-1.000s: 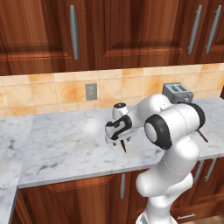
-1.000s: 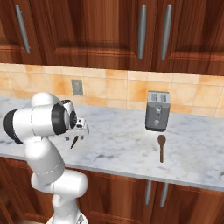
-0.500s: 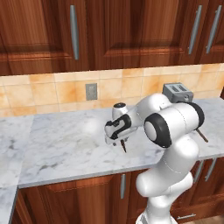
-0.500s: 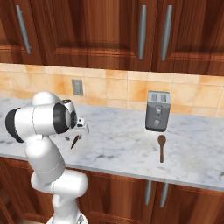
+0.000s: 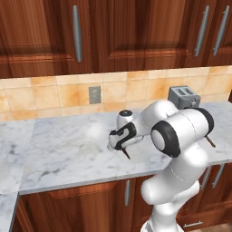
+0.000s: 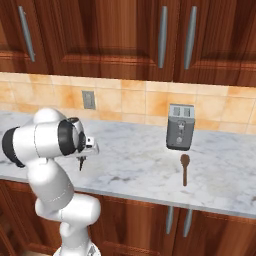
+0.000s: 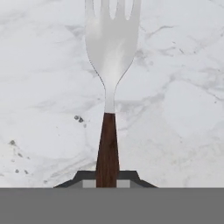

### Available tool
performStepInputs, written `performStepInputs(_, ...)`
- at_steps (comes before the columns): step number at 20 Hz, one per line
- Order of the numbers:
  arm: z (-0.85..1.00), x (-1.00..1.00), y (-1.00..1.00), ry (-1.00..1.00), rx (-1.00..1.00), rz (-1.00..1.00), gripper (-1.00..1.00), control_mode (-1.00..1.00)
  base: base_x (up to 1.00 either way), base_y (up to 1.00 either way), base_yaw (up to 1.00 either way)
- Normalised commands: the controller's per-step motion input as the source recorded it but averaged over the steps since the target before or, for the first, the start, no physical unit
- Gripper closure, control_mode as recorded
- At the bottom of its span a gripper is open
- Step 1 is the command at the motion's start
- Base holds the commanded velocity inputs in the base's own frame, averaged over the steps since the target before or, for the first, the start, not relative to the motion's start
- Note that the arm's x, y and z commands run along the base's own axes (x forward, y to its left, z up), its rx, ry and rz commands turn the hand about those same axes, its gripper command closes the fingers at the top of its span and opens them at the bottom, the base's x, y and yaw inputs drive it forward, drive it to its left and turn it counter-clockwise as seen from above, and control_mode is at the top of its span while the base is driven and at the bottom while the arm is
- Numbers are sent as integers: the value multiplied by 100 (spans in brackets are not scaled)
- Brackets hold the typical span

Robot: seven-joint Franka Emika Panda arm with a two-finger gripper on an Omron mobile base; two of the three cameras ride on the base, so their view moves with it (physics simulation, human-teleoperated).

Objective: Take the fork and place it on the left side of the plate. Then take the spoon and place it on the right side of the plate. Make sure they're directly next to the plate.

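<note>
Clamped on the dark handle of the fork point(image 7: 112, 65), the claw point(image 7: 107, 177) sits low over the marble bench point(image 5: 59, 149), its two tips pinched tight against the wood near the handle's end. In the hand view the pale tines point away from the claw, over bare marble.

From the left base view the claw point(image 5: 121, 144) hangs at the near middle of the bench, with the fork point(image 5: 126, 154) showing as a thin dark sliver pointing down and toward the near edge. The spoon point(image 6: 184, 168) lies well apart to the right, just in front of the toaster point(image 6: 180, 127), its bowl toward the toaster and its handle toward the near edge.

The step in hand looks to be carrying the fork to the plate's left side. To do it well, lift straight up first so the tines clear the marble, keep the handle from swivelling in such an end-on hold, and set it down parallel to the plate's edge and close beside it.

The hand view alone makes the hold on the handle plain; the right base view alone gives the spoon whole, since the arm covers most of it from the left.
</note>
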Motion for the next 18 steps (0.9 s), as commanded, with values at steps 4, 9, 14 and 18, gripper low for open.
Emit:
performStepInputs(4,7,-21,-6,-4,6,0,100,-100,0,0,0)
performStepInputs(9,73,-41,-22,-4,3,0,100,-100,0,0,0)
performStepInputs(14,100,-52,-13,0,0,0,100,-100,0,0,0)
performStepInputs(18,97,-70,-2,-1,0,0,100,-100,0,0,0)
